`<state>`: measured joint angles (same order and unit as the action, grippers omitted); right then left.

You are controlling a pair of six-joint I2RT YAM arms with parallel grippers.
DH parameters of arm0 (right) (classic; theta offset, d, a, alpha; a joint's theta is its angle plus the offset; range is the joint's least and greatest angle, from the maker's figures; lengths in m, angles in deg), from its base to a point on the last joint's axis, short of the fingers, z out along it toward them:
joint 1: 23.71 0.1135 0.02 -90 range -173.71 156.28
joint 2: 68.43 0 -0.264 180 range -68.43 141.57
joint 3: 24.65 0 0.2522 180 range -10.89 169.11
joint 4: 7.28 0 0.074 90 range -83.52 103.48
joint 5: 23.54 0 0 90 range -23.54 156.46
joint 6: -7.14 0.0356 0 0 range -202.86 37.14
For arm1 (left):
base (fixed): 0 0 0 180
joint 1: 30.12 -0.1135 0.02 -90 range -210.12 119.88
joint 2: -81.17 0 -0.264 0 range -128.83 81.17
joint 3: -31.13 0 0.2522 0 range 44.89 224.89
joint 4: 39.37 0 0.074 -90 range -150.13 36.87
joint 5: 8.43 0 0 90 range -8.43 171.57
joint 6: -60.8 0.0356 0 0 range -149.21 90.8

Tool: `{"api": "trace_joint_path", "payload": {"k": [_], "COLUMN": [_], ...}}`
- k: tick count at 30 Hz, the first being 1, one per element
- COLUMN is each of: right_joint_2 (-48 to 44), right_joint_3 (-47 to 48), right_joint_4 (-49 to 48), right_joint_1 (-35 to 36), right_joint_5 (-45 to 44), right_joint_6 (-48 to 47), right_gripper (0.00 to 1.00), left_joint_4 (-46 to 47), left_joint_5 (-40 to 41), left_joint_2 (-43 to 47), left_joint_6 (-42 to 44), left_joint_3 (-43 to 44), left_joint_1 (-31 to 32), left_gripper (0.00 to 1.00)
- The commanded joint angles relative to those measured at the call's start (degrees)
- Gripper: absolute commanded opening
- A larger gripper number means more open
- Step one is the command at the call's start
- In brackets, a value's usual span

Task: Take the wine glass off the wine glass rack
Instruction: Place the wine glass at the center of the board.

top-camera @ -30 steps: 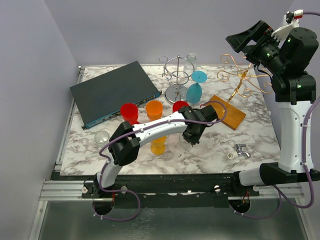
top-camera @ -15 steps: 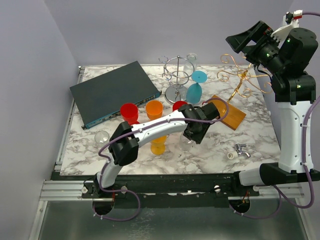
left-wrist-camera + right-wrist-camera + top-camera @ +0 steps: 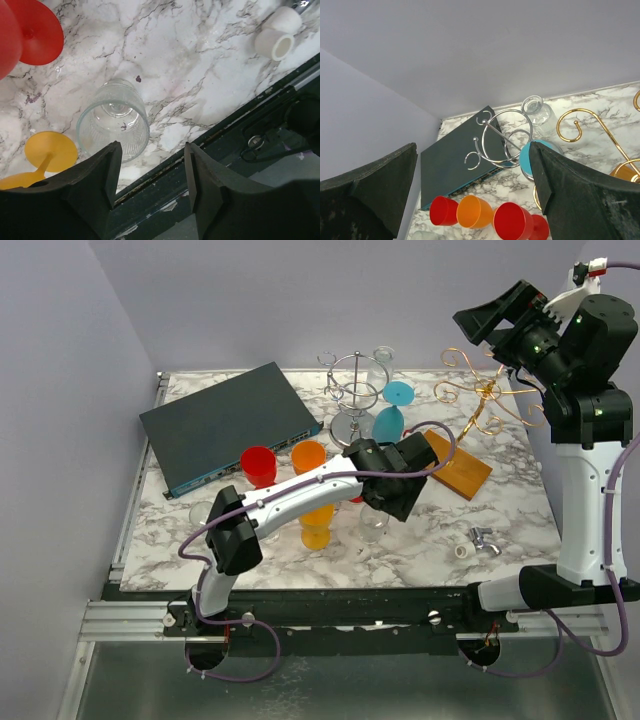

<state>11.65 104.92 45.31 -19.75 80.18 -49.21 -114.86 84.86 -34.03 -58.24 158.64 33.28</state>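
Observation:
The silver wine glass rack (image 3: pixel 354 400) stands at the back of the table. A blue wine glass (image 3: pixel 391 416) and a clear wine glass (image 3: pixel 380 364) hang on it upside down, also seen as the blue glass (image 3: pixel 536 158) and clear glass (image 3: pixel 538 113) on the rack (image 3: pixel 502 141) in the right wrist view. Another clear wine glass (image 3: pixel 373 528) stands on the marble; my left gripper (image 3: pixel 388 502) hovers just above it, open and empty. In the left wrist view that glass (image 3: pixel 114 121) sits beyond the left gripper (image 3: pixel 152 147). My right gripper (image 3: pixel 497 316) is raised high at the right, open (image 3: pixel 472 147).
A gold rack (image 3: pixel 488 392) on a wooden base (image 3: pixel 458 466) stands right of the silver one. Red (image 3: pixel 258 464) and orange (image 3: pixel 308 456) glasses and an orange glass (image 3: pixel 316 531) sit mid-table. A dark flat box (image 3: pixel 230 424) lies back left. A white fitting (image 3: pixel 464 550) lies near the front edge.
My left gripper has opened, letting go of the clear glass on the table, and has drawn up and back from it. The right arm has not moved.

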Motion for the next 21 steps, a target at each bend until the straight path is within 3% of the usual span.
{"api": "trace_joint_path", "payload": {"k": [1, 11, 15, 21], "right_joint_2": [1.59, 6.62, 8.82, 10.41], "right_joint_3": [2.64, 8.23, 9.08, 7.73], "right_joint_4": [0.52, 1.79, 2.33, 2.84], "right_joint_1": [-0.1, -0.15, -0.05, 0.47], "right_joint_5": [-0.76, 7.95, 11.68, 15.0], "right_joint_6": [-1.48, -1.42, -1.03, -0.16], "right_gripper": [1.0, 1.0, 1.0, 1.0], "left_joint_4": [-1.61, -2.09, 0.1, 8.38], "left_joint_5": [-0.65, -1.96, -2.26, -6.41], "left_joint_2": [4.99, 10.6, 13.46, 18.38], "left_joint_6": [0.91, -0.89, -3.3, -8.8], "left_joint_3": [3.33, 11.16, 12.1, 6.34], "left_joint_1": [0.2, -4.54, -12.85, -26.66], "left_gripper": [0.6, 0.61, 0.59, 0.57]}}
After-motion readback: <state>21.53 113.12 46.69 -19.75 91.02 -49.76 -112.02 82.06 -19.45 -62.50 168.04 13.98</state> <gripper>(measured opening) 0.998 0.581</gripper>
